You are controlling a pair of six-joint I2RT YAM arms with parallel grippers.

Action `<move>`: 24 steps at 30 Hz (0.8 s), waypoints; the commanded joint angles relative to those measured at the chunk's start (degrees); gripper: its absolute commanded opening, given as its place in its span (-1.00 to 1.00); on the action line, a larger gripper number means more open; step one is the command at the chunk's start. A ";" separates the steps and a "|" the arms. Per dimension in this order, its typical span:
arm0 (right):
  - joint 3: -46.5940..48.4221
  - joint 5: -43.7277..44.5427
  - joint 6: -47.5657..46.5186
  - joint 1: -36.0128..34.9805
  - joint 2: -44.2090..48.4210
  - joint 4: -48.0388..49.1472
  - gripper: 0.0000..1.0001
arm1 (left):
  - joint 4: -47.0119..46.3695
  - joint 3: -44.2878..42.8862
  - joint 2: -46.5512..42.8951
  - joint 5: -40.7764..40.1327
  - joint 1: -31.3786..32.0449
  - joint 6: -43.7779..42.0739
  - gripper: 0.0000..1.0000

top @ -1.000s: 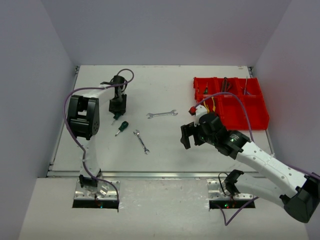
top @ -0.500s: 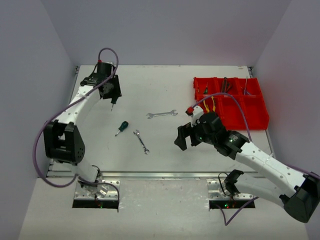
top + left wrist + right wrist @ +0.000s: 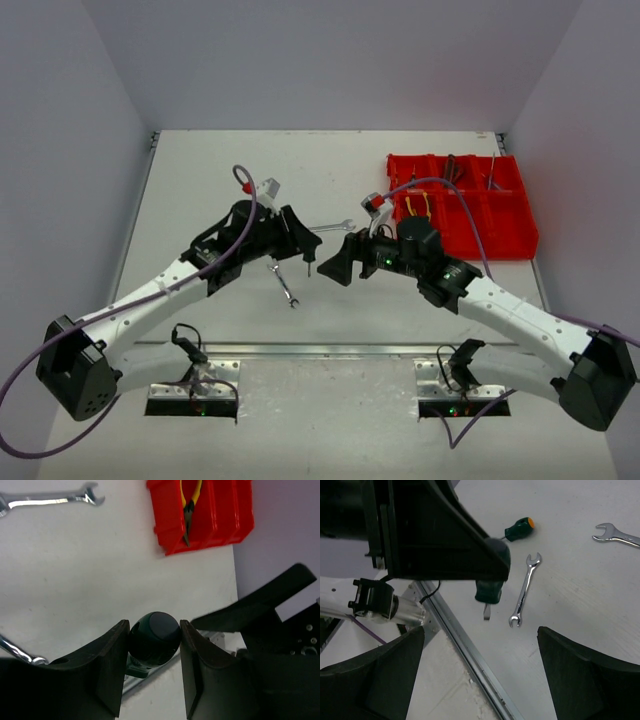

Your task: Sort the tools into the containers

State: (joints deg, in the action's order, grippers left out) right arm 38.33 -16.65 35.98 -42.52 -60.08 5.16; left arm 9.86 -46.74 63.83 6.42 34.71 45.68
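Left gripper (image 3: 302,240): fingers partly closed, clamped on stubby screwdriver (image 3: 489,589). Dark green rounded handle pinched between both fingers, butt end toward wrist. Short flat blade pokes out below, pointing down at table (image 3: 200,180). Tool held over mid-table, small wrench (image 3: 525,590) just beside blade. Right gripper (image 3: 337,264) close alongside, fingers spread wide, holding nothing. Red bin (image 3: 510,248) well off to right.

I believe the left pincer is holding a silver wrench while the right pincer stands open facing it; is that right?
Not quite: what the left pincer holds is a dark green screwdriver, as the left wrist view shows. The right pincer does stand open facing it.
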 commanded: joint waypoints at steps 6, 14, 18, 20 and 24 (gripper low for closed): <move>1.31 -0.89 2.70 -0.63 -3.32 8.16 0.42 | -24.13 9.77 -5.21 -2.43 5.89 19.42 -1.00; 1.58 -4.28 2.00 -2.38 -5.65 9.50 0.18 | -24.90 9.93 -5.22 -2.92 6.24 21.37 -1.00; 1.84 -1.90 1.38 -2.33 -5.66 9.37 -0.39 | -24.72 9.48 -3.95 -1.93 7.65 21.96 -1.00; 2.28 0.75 0.85 -2.30 -4.97 8.67 -0.66 | -24.35 9.41 -3.15 -2.36 9.09 22.08 -1.00; 3.67 5.07 -0.17 -2.34 -4.63 4.93 -1.00 | -23.75 9.41 -3.07 -3.15 10.11 21.73 -1.00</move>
State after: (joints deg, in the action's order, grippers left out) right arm 38.36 -17.18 37.46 -44.45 -65.74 9.15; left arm -10.11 -36.49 60.75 1.85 42.25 66.08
